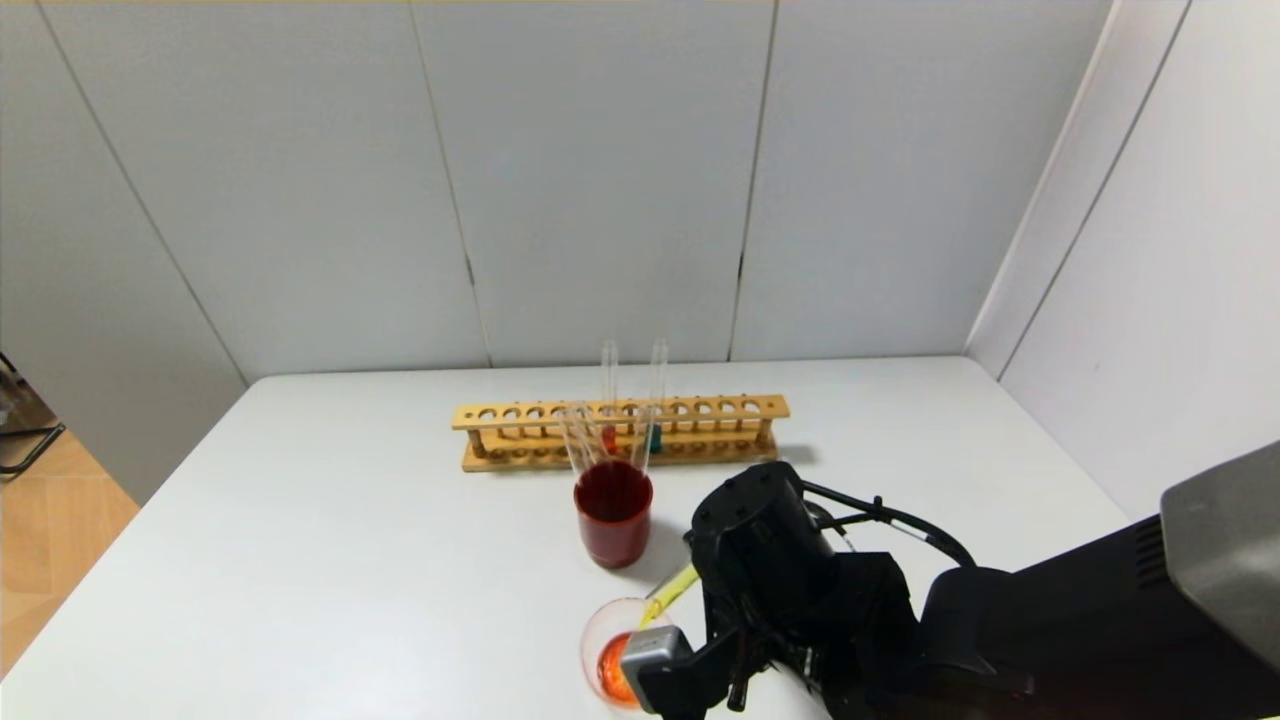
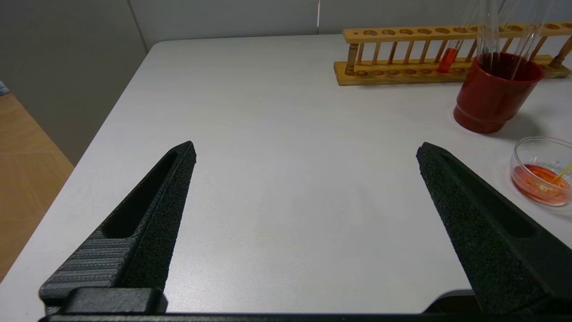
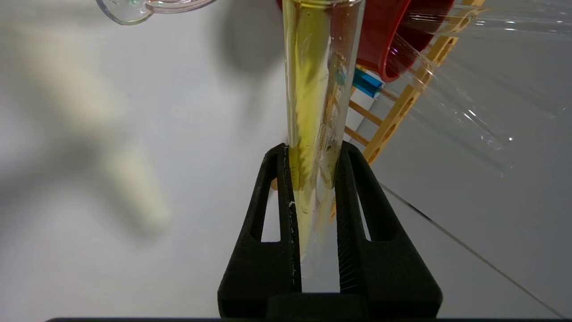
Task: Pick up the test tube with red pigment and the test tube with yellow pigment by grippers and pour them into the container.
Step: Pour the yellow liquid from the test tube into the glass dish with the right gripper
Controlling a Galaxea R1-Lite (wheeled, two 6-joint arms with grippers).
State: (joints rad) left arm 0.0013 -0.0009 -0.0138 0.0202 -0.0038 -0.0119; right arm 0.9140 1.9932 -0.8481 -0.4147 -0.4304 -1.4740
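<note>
1. Our right end effector is pinching the yellow tube near its round end, fingers pressed against the glass on both sides. We should keep that pinch firm; wet glass looks likely to slip.
2. The tube is tipped with its mouth toward the container, and yellow liquid has run along its length toward the mouth. In the head view the mouth sits over the container's rim. We judge the pour to be under way, so any further tilt should be slow.
3. The container sits at the near edge of the counter, just in front of the red cup, and already holds orange-red liquid. We want the mouth kept inside the rim, not touching it, so no drops land on the counter.
4. The red cup with empty tubes stands close behind; we should swing the tube clear of them when righting it.
5. The rack beyond holds a tube with a red remnant and a teal one.
6. Our left end effector is spread wide over bare counter, well apart from the pour; leave it there.
</note>
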